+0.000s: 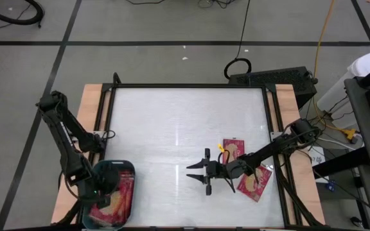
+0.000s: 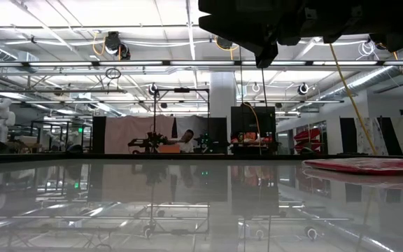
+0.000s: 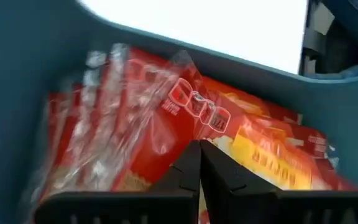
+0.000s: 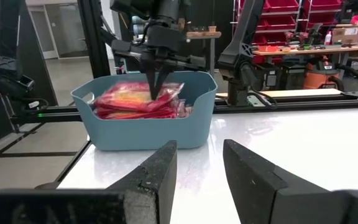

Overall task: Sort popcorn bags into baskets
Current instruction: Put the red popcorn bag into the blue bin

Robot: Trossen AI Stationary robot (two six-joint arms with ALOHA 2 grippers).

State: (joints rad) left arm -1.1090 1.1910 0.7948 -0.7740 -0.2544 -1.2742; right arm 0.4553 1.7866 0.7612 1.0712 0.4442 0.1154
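the left gripper (image 3: 199,163), fingers pressed together and empty, dips into the teal basket (image 1: 128,168) at the table's near left corner, over stacked popcorn bags (image 3: 166,118). the right gripper (image 1: 198,173), partly open and empty, hovers over open tabletop (image 1: 172,122), two bags (image 1: 254,182) just right.

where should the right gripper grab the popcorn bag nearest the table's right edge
Probably by its free edge toward the table's middle, coming straight down. The bag lies flat and tilted beside the right rail, with the right arm crossing its upper part, so a side approach has little to catch. The right gripper, fingers open, holds nothing.
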